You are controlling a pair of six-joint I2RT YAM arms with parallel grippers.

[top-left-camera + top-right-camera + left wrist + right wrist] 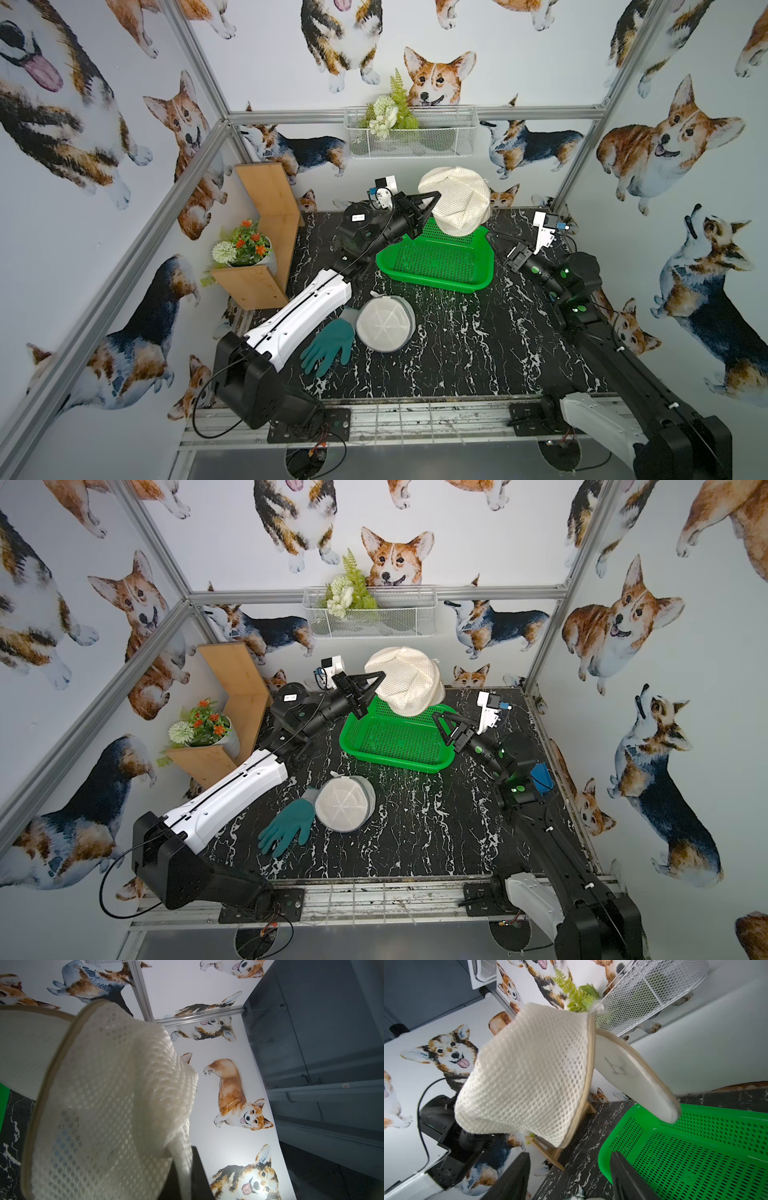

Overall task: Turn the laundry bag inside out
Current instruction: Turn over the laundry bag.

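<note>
The laundry bag (455, 203) (405, 683) is a white mesh pouch with tan-trimmed round panels. It hangs in the air over the far edge of the green basket (436, 262) (395, 737). My left gripper (434, 199) (379, 676) is shut on a fold of the bag's mesh (116, 1095) at its left side, and a dark finger (198, 1169) shows on each side of the pinched strip. A smooth round panel (633, 1076) of the bag droops toward the basket. My right gripper (496, 245) (439, 728) (569, 1167) stands open and empty by the basket's right rim, short of the bag (529, 1076).
A second round mesh bag with a grey rim (384, 324) lies on the black marble table beside a green glove (328, 345). A wooden shelf with a flower pot (249, 249) stands at the left. A wire basket (436, 137) hangs on the back wall.
</note>
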